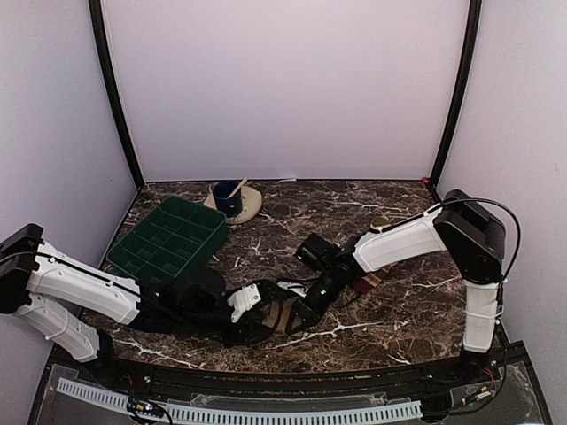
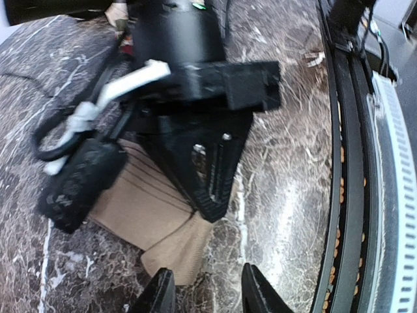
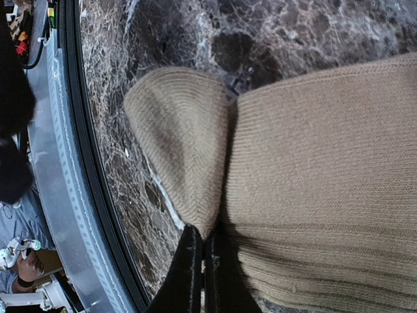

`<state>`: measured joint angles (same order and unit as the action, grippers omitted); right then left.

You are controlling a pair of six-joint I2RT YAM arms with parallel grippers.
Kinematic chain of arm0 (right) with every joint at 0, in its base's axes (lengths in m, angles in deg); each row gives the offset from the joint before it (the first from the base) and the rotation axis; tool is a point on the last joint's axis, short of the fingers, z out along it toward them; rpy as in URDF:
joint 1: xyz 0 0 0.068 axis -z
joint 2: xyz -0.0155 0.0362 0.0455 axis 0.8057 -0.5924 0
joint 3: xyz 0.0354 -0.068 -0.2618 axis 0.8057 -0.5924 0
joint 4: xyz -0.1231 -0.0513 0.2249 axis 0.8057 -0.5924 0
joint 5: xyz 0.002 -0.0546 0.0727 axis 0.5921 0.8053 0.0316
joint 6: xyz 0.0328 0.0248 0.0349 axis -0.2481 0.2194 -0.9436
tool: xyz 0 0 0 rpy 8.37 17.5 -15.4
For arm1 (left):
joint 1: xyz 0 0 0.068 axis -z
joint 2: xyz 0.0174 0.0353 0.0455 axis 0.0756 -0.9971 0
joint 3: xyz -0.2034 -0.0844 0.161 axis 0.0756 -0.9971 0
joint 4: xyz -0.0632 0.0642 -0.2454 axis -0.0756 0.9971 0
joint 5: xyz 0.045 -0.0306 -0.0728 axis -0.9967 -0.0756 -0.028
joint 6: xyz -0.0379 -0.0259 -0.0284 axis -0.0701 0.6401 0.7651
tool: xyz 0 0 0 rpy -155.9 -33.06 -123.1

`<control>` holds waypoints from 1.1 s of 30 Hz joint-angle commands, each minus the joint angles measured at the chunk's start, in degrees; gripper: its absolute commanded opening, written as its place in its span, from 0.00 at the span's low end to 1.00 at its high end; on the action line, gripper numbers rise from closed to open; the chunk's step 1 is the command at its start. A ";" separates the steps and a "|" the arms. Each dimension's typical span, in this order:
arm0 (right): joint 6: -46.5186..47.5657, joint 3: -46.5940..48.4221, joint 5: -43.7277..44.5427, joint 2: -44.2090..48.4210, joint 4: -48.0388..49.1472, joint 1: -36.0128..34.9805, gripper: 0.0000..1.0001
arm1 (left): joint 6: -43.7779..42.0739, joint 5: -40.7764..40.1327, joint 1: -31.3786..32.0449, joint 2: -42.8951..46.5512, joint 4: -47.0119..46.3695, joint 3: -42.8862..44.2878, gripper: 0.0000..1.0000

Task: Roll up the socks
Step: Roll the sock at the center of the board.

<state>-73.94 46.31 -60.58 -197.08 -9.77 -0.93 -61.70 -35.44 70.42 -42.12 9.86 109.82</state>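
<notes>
The plain tan sock (image 3: pixel 313 163) lies on the marble table near the front edge, seen small in the top view (image 1: pixel 280 316) and in the left wrist view (image 2: pixel 150 208). My right gripper (image 3: pixel 207 261) is shut on a folded edge of this sock; it also shows in the top view (image 1: pixel 299 314) and in the left wrist view (image 2: pixel 208 169), over the sock. My left gripper (image 2: pixel 207 293) is open and empty just off the sock's near corner, close to the right gripper in the top view (image 1: pixel 260 319). A bit of the striped sock (image 1: pixel 370 280) shows beside the right arm, mostly hidden.
A green compartment tray (image 1: pixel 168 239) stands at the back left. A blue cup (image 1: pixel 229 199) with a spoon sits on a saucer behind it. The table's black front rail (image 2: pixel 339 195) runs close to both grippers.
</notes>
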 commanded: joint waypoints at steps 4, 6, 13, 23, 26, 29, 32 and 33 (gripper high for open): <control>1.25 1.64 -0.56 -1.14 -3.59 0.38 0.00 | -8.14 -4.88 3.78 -4.41 4.34 3.58 0.38; 1.44 1.65 -0.52 -1.08 -3.94 0.45 0.00 | -9.17 -5.60 4.28 -5.40 4.37 4.11 0.38; 1.92 1.96 -1.00 -1.51 -4.50 0.40 0.00 | -11.82 -5.61 4.66 -8.77 4.94 6.32 0.38; 2.21 2.08 -2.07 -1.50 -4.77 0.46 0.00 | -13.79 -6.64 4.76 -12.59 6.20 8.81 0.35; 2.39 2.03 -2.38 -1.45 -4.89 0.47 0.00 | -13.90 -7.09 4.71 -13.54 6.37 9.19 0.33; 2.50 1.92 -2.79 -1.50 -5.07 0.47 0.00 | -14.14 -7.86 4.74 -14.43 6.42 9.50 0.33; 2.56 1.82 -3.17 -1.62 -5.07 0.46 0.00 | -14.29 -8.75 4.71 -15.36 6.37 9.88 0.32; 2.56 1.88 -3.34 -1.66 -5.04 0.47 0.00 | -14.38 -8.90 4.75 -15.62 6.35 9.98 0.31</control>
<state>-72.15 47.36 -62.33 -197.58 -13.88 -0.72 -75.09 -42.80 74.75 -57.00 15.21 118.15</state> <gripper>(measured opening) 0.009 0.318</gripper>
